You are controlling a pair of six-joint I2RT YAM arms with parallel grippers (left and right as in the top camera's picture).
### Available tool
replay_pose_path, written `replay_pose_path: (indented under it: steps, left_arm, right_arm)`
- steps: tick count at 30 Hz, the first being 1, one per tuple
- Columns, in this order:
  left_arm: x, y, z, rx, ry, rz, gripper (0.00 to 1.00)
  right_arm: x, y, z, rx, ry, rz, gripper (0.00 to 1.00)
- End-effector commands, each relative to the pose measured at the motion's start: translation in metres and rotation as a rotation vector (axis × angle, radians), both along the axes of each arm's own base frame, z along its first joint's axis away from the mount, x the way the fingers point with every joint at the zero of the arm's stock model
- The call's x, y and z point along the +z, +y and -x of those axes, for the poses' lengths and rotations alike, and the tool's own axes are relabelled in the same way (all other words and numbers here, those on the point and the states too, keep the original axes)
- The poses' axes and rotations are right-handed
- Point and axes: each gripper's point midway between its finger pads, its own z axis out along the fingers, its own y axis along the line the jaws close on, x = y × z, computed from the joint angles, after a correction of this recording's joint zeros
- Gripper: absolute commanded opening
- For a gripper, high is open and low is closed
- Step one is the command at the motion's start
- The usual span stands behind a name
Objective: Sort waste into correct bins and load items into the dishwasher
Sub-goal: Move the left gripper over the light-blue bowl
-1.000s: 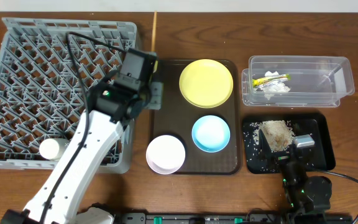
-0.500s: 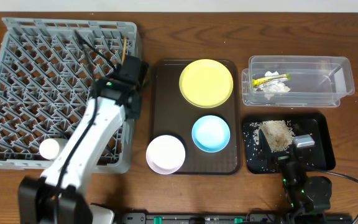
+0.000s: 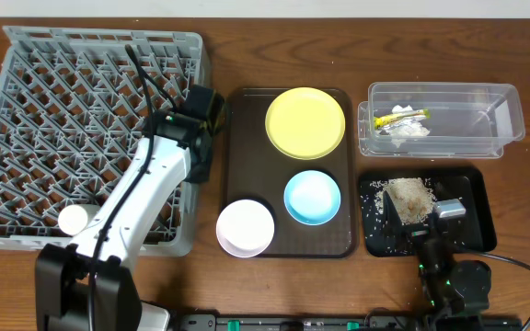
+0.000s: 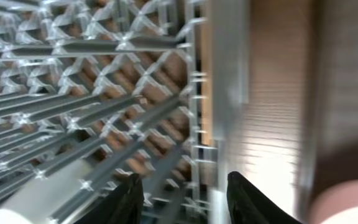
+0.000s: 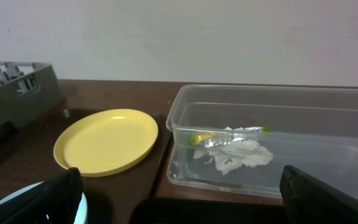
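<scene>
At the left of the overhead frame the grey dish rack (image 3: pixel 26 138) is sitting square to the table, with a white cylinder (image 3: pixel 74 219) lying near the middle of its lower edge. The left arm (image 3: pixel 145 198) is reaching up from the bottom edge to the rack's right wall. Only the wrist view is showing the left gripper (image 4: pixel 184 186): its fingers are standing apart, nothing between them, over the lattice by that wall.

In the middle, the brown tray (image 3: pixel 237 138), long axis running top to bottom, is carrying the yellow plate (image 3: pixel 305 122), the pale blue bowl (image 3: pixel 312 197) and the white bowl (image 3: pixel 245 227).

At upper right the clear tub (image 3: pixel 486 115) is lying with its long axis left to right. Inside it, the wrapper (image 3: pixel 403 116) is pointing the same way, just above the tissue (image 3: pixel 408 131). Below, the black tray (image 3: pixel 477 198) is holding the food scraps (image 3: pixel 408 198), seen only from overhead. The right gripper (image 5: pixel 180 180) is sitting over that tray, its fingers spread wide and empty, and it is facing the tub's side.
</scene>
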Motion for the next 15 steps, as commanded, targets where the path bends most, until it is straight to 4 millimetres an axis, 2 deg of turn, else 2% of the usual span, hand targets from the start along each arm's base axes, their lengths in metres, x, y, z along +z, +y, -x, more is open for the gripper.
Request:
replay_pose_path:
  steps: [1,4,6,11,15]
  left_arm:
    - [0.033,-0.046,-0.005,-0.047,-0.062,0.283,0.45]
    - [0.054,-0.095,-0.003,-0.121,-0.080,0.567,0.45]
    - [0.065,-0.120,-0.004,-0.159,-0.088,0.696,0.45]
    - [0.065,-0.145,-0.015,-0.226,-0.124,0.726,0.45]
    - [0.053,-0.165,-0.018,-0.171,-0.094,0.758,0.45]
  right_arm:
    - [-0.001,-0.002,0.000,-0.009,0.002,0.005,0.99]
    - [-0.001,-0.002,0.000,-0.009,0.002,0.005,0.99]
    - [-0.001,-0.002,0.000,-0.009,0.002,0.005,0.99]
    - [-0.001,-0.002,0.000,-0.009,0.002,0.005,0.99]
    - [-0.001,-0.002,0.000,-0.009,0.002,0.006,0.99]
